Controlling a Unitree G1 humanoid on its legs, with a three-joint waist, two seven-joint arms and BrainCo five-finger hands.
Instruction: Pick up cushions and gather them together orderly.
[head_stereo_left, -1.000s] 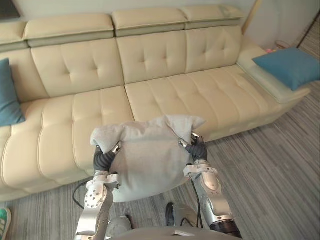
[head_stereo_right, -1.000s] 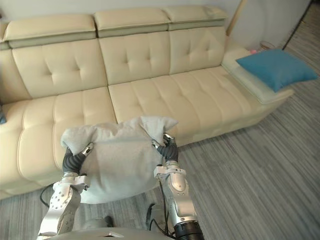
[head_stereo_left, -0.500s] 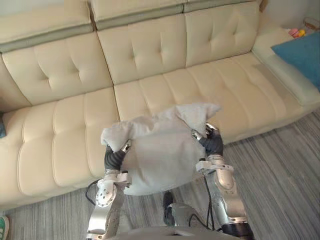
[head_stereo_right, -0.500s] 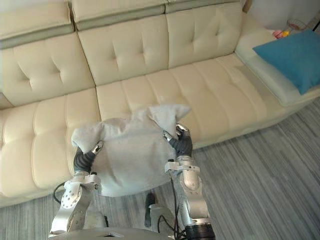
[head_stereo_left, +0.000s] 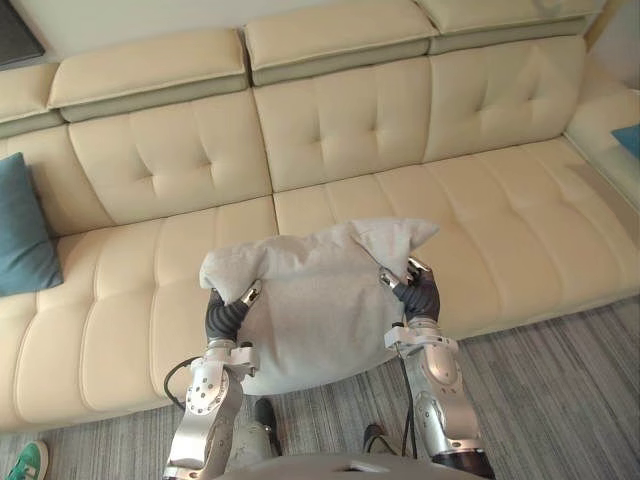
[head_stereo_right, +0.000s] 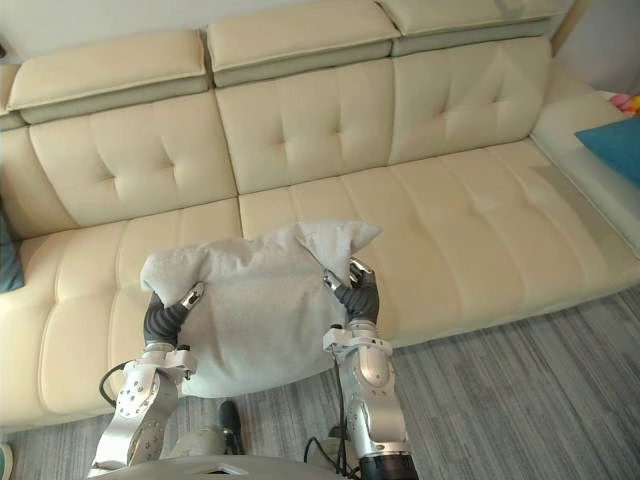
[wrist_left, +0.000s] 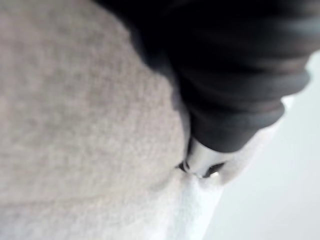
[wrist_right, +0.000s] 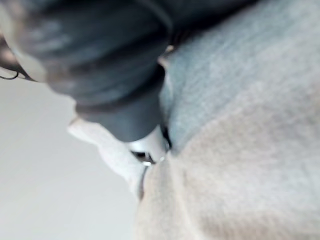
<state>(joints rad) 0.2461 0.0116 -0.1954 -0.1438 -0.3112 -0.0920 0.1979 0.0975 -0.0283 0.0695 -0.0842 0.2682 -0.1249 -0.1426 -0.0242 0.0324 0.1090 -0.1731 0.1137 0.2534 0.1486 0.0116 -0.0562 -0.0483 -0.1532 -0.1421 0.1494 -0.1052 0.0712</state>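
Before cream sofa (head_stereo_left: 480, 200) | grey cushion (head_stereo_left: 310, 320) | plump, fuzzy, corners bunched

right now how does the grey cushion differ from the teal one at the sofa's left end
The grey cushion is held in the air between the left hand and right hand; the teal cushion leans against the sofa backrest. The grey cushion is bunched at its top corners; the teal cushion looks smooth. Both are single-coloured.

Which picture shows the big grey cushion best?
The left eye view: the whole grey cushion shows, held between the left hand and right hand. The right eye view is similar; both wrist views give close patches of its fabric.
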